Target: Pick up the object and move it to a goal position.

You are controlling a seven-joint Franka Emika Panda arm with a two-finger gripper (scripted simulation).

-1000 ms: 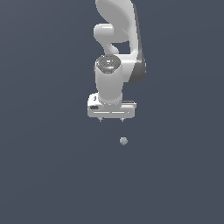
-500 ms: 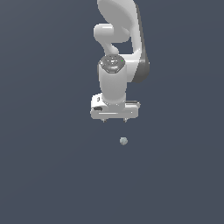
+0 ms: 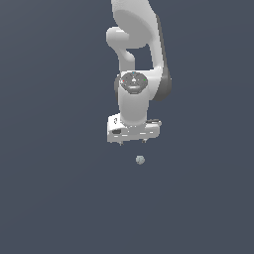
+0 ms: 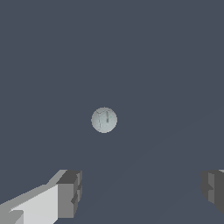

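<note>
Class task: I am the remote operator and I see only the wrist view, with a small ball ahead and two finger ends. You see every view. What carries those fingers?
Observer: In the exterior view, a white arm comes down from the top of the picture, and the gripper points downward at its end.
Operator: Where is the ball relative to the gripper?
Observer: The ball sits just below the fingertips, apart from them, slightly toward the exterior view's right.
Operator: Is anything else nearby?
Observer: The exterior view shows only arm, gripper and ball against a plain dark grey background.
</note>
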